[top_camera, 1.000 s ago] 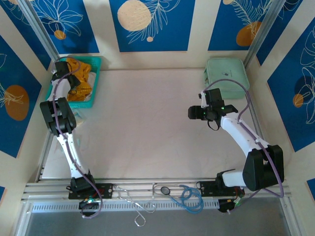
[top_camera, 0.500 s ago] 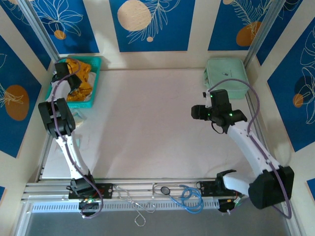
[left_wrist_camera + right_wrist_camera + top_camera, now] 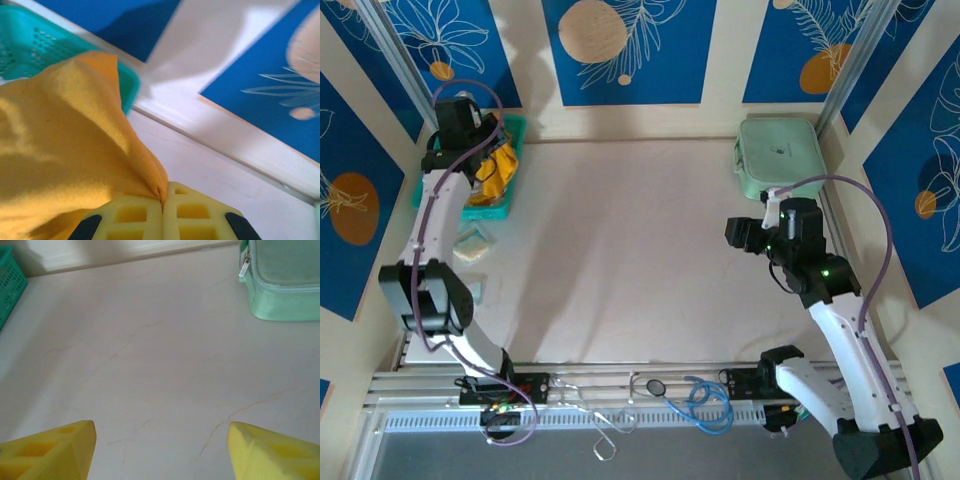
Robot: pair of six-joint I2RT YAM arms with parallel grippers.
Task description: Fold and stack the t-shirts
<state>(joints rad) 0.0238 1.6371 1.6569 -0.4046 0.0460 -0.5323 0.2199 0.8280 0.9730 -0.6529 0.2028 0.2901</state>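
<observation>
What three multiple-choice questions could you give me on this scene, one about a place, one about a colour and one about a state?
1. Where does the mint-green case sit?
A. At the far right corner of the table
B. At the near left corner
C. In the middle of the table

2. What colour is the t-shirt in the left gripper?
A. White
B. Mustard-orange
C. Navy

3. How does the right gripper stand?
A. Shut on the t-shirt
B. Shut on the case's zip
C. Open, holding nothing

Answers:
1 A: the top view shows the case against the far right edge.
2 B: the left wrist view shows orange cloth pinched in the shut jaws.
3 C: the right wrist view shows its jaws wide apart over bare table.
</observation>
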